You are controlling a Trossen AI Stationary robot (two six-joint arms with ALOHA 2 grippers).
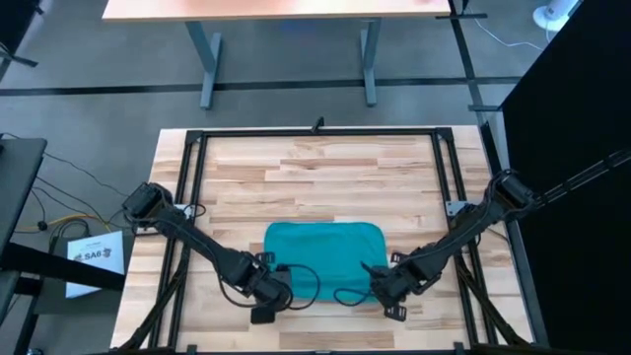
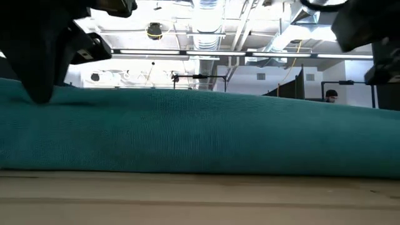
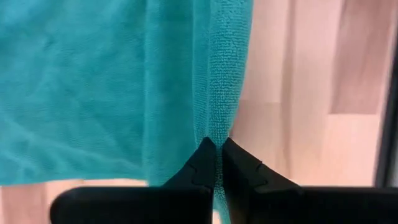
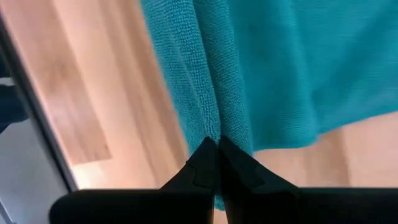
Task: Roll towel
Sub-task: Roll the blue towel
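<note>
The table (image 1: 325,168) is pale wood planks inside a black frame. The towel (image 1: 325,254) lies on its near half, roughly centred between the two arms, with rounded far corners. Its near edge is held up between the two grippers.

The left gripper (image 1: 279,289) sits at the towel's near left corner. In its wrist view the gripper (image 3: 218,149) has its fingers pressed together on a raised fold of towel (image 3: 112,87), the cloth pinched right at the tips and running away from them as a ridge.

The right gripper (image 1: 383,287) sits at the near right corner. Its wrist view shows the same: the gripper (image 4: 213,149) has its fingers closed on a fold of towel (image 4: 298,68), with bare wood beside it.

From table height the towel (image 2: 200,134) fills the width as a low teal band, its ends cut off by the picture's sides. The grippers there are dark shapes at the upper corners, only the left one's fingertips discernible. From above, loose cables and the arms cover the near edge. No tag can be made out.
</note>
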